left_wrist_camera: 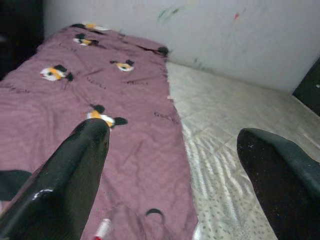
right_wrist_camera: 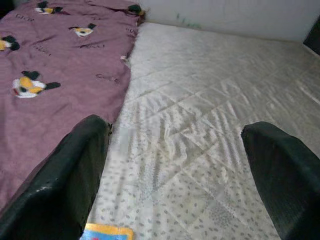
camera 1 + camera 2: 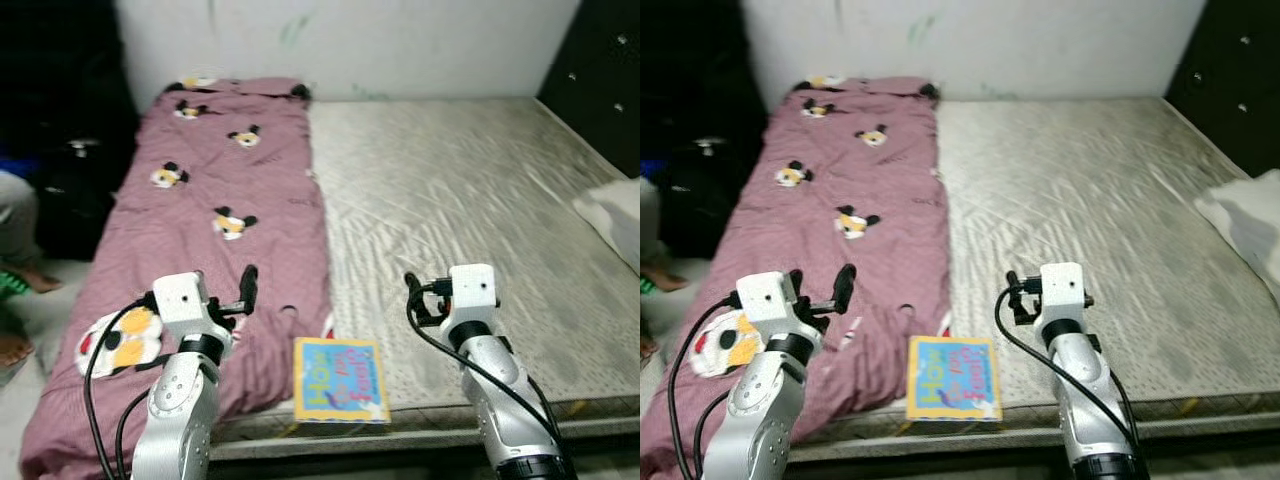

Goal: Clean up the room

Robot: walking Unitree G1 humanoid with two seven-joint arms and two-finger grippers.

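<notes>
A mauve blanket (image 3: 230, 200) printed with cartoon mice covers the left half of a bare grey mattress (image 3: 470, 190). At the mattress's front edge, beside the blanket, lies a colourful picture book (image 3: 341, 378), whose corner (image 2: 107, 232) is in the right wrist view. My left gripper (image 3: 245, 290) hovers over the blanket's near end, left of the book. Its black fingers (image 1: 75, 170) are spread open with nothing between them. My right gripper (image 3: 414, 298) is open too and hangs over the mattress just right of the book.
A white cloth or pillow (image 3: 615, 215) lies at the mattress's right edge. A dark headboard (image 3: 600, 70) stands at the back right. Left of the bed are a black bag (image 3: 70, 190) and a person's leg and foot (image 3: 20, 250). A small red-and-white thing (image 1: 102, 229) rests on the blanket.
</notes>
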